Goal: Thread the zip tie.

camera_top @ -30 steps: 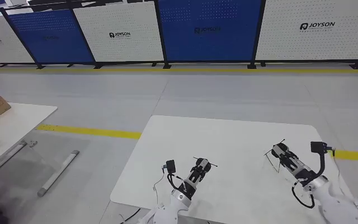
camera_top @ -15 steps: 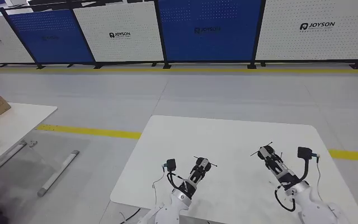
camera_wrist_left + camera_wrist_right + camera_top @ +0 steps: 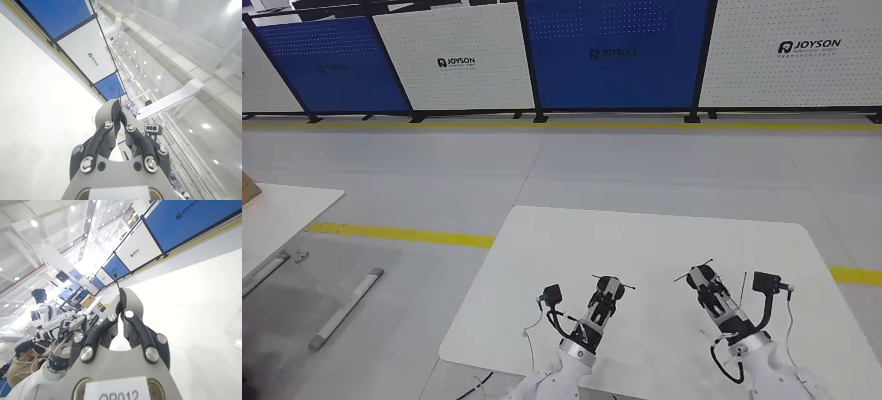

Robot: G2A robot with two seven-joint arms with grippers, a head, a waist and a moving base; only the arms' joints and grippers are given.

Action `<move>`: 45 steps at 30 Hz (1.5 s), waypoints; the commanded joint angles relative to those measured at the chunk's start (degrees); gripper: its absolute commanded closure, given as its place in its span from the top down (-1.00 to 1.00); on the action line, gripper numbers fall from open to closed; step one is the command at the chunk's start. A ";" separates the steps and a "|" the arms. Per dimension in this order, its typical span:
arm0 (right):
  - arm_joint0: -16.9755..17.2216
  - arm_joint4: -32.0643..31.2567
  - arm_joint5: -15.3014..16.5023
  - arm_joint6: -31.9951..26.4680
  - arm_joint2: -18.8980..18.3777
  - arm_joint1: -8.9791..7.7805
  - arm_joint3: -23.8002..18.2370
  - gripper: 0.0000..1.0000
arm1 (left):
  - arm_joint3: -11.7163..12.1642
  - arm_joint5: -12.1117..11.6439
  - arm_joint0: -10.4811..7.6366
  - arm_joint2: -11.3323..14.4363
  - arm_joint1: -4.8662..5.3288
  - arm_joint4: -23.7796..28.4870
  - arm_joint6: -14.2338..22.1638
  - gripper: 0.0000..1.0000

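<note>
Black nylon: the zip tie (image 3: pixel 117 281) is pinched between the pads of the right gripper (image 3: pixel 121 294), above the near half of the white table (image 3: pixel 642 240). Its square head stands clear beyond the fingertips. The rest of the band runs between the pads and out on the other side.

The left gripper (image 3: pixel 118 108) has its jaws pressed together on a thin black strip (image 3: pixel 119 94), also above the near half of the table. A short end projects past the fingertips. Whether this strip is part of a second tie cannot be determined. In the top view both pieces appear as hair-thin lines crossing the fingertips. The two grippers are near each other but apart.

Markings: a white label (image 3: pixel 115 389) on the body of the right gripper carries printed characters, cut off by the picture edge. A similar white tag (image 3: pixel 119 193) on the body of the left gripper is mostly cut off by the edge. The blue and white perforated panels (image 3: pixel 617 55) beyond the table each carry a logo with a wordmark.

Change: compared with one second ago, the right gripper has travelled inward along the near side of the table toward the left gripper, closing part of the gap. The left gripper has shifted slightly away from the robot. Both grips are unchanged.
</note>
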State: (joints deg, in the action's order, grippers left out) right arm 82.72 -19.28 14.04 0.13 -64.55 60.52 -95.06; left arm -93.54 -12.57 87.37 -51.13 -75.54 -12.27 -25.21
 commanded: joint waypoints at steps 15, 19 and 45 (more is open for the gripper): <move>-0.66 -0.07 -1.18 0.36 1.58 0.86 -0.02 -1.00 | 5.55 -0.67 -3.97 2.25 -1.50 -5.37 -6.97 -1.00; -1.26 -0.90 -0.41 0.63 2.98 1.46 -0.32 -1.00 | 7.61 0.32 -5.01 3.44 -2.13 -7.07 -7.68 -1.00; -2.10 -1.52 2.08 3.44 6.24 3.21 2.58 -1.00 | 8.97 0.12 -5.91 4.43 -2.81 -6.68 -8.21 -1.00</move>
State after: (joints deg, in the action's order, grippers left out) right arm 80.62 -20.75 16.20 3.53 -58.28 63.74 -92.44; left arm -84.57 -12.45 81.46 -46.71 -78.35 -18.95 -33.42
